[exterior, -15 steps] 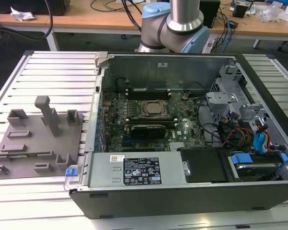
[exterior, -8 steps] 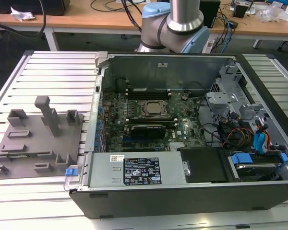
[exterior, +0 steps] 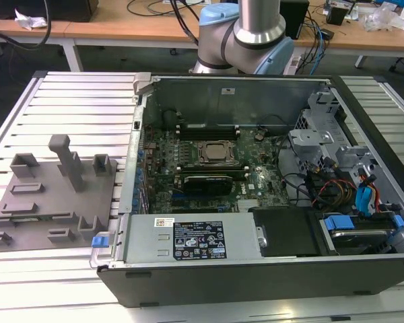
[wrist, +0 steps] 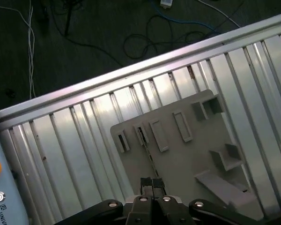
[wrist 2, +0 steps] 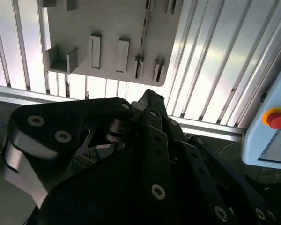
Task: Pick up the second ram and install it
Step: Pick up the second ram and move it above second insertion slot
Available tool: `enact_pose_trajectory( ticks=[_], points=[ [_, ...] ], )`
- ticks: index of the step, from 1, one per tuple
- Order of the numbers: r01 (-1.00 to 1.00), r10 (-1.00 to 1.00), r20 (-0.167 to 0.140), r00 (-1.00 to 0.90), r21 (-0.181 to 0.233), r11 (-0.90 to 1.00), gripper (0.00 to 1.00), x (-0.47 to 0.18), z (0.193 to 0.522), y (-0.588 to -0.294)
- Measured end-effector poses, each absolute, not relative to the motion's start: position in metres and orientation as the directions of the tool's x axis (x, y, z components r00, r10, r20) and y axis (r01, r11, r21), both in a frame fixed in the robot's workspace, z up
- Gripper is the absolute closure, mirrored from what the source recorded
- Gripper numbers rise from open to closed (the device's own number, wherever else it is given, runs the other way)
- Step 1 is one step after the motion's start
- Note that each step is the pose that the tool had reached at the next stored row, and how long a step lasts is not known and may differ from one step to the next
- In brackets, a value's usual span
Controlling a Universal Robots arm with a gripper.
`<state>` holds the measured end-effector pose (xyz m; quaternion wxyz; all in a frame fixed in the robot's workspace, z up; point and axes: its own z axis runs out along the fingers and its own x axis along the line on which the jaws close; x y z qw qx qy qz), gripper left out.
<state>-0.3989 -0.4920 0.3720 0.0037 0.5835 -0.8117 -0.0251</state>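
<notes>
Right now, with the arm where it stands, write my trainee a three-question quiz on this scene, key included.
1. True or false: the computer case lies open, with its motherboard exposed.
2. In the exterior view, the grey plastic tray lies: A) on the slatted table, to the left of the case; B) inside the case; C) in a person's hand.
3. Short answer: in the first wrist view, what thin stick stands on edge in the tray just ahead of the gripper?
Key: 1 true; 2 A; 3 the second ram.
</notes>
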Motion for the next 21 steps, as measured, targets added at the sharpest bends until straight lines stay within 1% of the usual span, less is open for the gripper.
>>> enact_pose_trajectory(
  ticks=[3, 21],
  points=[
    [-0.956, -0.957, -0.023, -0.29, 0.045, 0.289, 0.89, -0.3989, 0.372, -0.492],
    [-0.998, -0.999, -0.023, 0.032, 0.045, -0.033, 0.89, -0.3989, 0.372, -0.492]
  ],
)
